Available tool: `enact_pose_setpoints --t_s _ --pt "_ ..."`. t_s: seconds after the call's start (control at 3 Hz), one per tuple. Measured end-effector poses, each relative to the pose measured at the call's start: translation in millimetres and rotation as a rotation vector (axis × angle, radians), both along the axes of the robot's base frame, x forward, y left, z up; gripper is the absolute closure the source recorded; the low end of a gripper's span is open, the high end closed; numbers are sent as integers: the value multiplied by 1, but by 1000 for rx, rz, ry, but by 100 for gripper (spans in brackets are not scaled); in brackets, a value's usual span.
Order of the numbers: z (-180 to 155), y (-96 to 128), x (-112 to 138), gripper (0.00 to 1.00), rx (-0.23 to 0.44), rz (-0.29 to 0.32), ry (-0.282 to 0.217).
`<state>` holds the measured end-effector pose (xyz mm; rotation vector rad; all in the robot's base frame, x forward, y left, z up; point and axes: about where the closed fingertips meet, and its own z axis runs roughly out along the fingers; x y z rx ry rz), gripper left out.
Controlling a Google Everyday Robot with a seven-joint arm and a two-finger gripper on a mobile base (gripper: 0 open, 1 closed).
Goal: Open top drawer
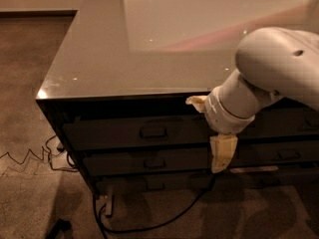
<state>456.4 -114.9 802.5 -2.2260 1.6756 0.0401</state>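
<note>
End effector [204, 136] at the closed top drawer [114, 131], fingers apart.

One cream finger [197, 102] reaches up-left to just under the worktop's [99, 59] front edge, and the other hangs down across the second drawer [124, 162]. The thick white arm [271, 66] comes in from the right above the worktop's front edge, its wrist bent down toward the cabinet front. The top drawer sits below a dark gap under the worktop, its long axis running left to right and its front facing the camera. Its bar handle [153, 131] lies left of the end effector and apart from it. A black cable [149, 226] trails across the floor [25, 83].
</note>
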Motion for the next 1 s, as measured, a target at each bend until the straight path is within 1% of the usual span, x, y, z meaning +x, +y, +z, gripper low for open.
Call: enact_pose_setpoints --t_s 0.33,0.67,1.0 --pt "-33 3 20 0 -7 -13 63" --pt "-68 5 30 0 -9 -37 138" --pt "-93 4 43 0 -9 -65 188"
